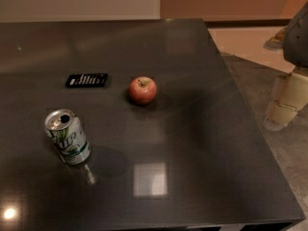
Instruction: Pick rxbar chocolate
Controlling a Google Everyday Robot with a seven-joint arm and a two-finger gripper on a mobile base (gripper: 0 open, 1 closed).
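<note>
The green-and-silver soda can stands nearest, upright on the front left of the dark bench, its opened top showing. Behind it, toward the middle, sits a red apple. The rxbar chocolate lies flat on the bench further back and to the left of the apple, near it but not touching, and well apart from the can. It is a thin black rectangular wrapper with rows of white lettering, its long side running roughly left to right.

The gripper hangs off the right edge of the bench, over the floor and well apart from the bar. It is spread wide open. Nothing is held, so I judge the task to be at its start, with the approach not yet made. The next move calls for a long reach across the bench, passing behind or above the apple. The gripper must then come down over the bar's narrow width, since such a flat wrapper offers little edge to catch.
</note>
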